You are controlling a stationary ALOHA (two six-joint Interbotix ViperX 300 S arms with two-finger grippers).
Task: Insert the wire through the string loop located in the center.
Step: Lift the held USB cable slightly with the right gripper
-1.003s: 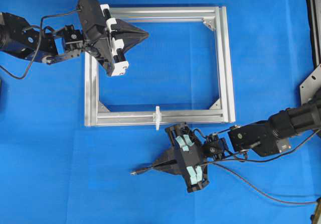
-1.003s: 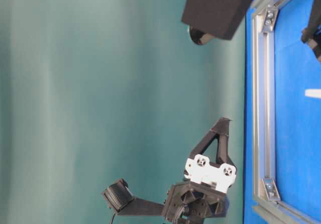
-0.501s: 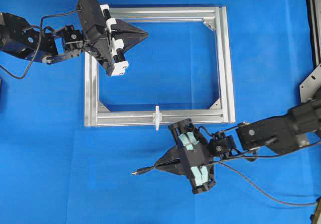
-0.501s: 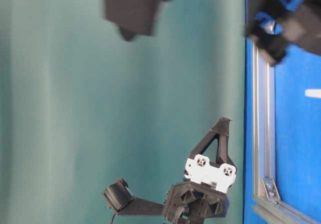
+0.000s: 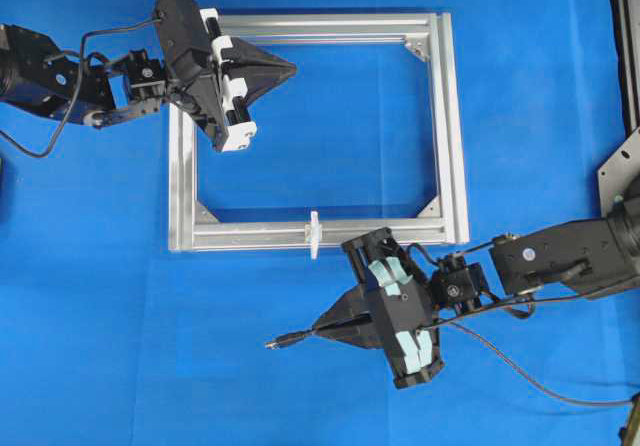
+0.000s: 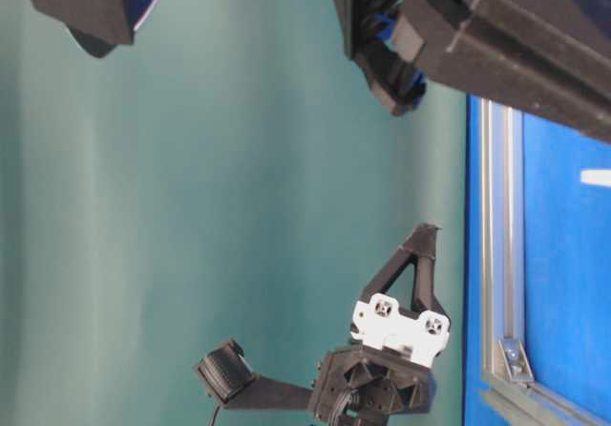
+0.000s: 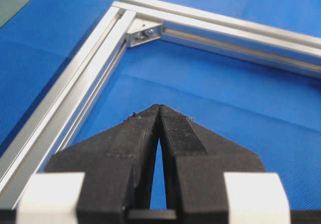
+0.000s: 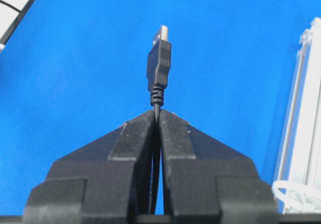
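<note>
A: Below the frame (image 5: 315, 234) on the blue table (image 5: 120, 346), where is the wire (image 5: 520, 366)?

B: Pinched in the right gripper (image 5: 318, 328), jaws clenched just behind the plug (image 8: 159, 68), which juts forward. The string loop (image 5: 313, 234) stands on the near bar, close by.

A: Handling?

B: Probably light and limp; a grip near the stiff plug should steer the tip.

A: The left gripper (image 5: 290, 66)?

B: Clenched on nothing, over the frame. No legible writing anywhere.
</note>
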